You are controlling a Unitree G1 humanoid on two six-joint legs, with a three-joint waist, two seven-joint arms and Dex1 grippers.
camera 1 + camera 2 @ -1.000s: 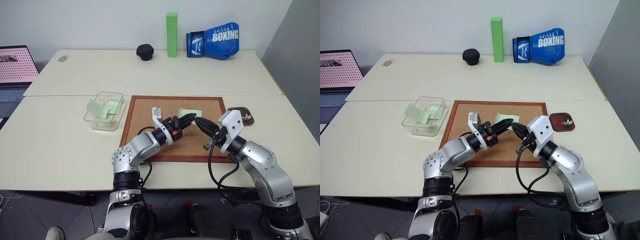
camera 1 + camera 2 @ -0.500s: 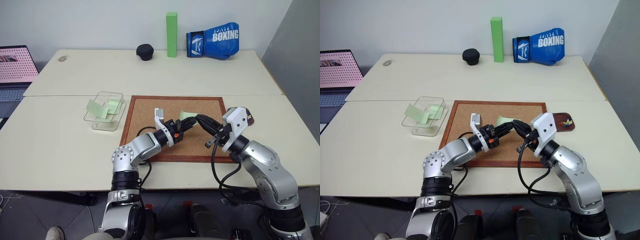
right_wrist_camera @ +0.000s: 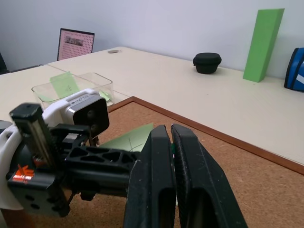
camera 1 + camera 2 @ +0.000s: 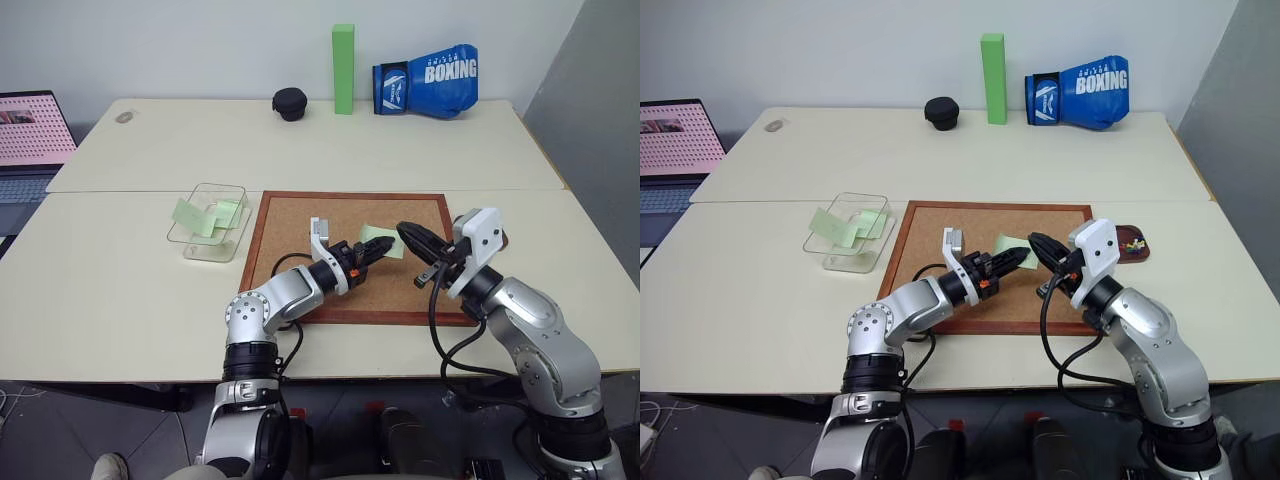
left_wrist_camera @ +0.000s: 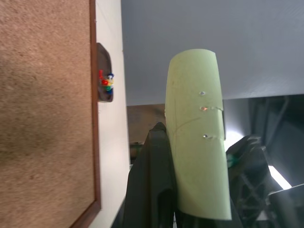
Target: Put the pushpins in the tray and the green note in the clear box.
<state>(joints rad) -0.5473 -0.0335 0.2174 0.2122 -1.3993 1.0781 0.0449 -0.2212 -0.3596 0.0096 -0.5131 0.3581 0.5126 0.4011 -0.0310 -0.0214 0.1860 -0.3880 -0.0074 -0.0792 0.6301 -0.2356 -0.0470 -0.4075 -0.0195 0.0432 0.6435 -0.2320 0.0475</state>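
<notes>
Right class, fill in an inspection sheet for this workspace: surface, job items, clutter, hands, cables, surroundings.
Surface: two pale tables pushed together, corkboard on the near one.
Job's things: green note held above the corkboard; pushpins in the brown tray; clear box left of the corkboard, green slips inside.
Clutter: boxing glove, tall green block, black case along the far edge.
Hands: left hand shut on the green note; right hand shut, whether it grips a pin cannot be told.
Cables: black cable looping at the right arm.
Surroundings: laptop at far left, white wall behind.
</notes>
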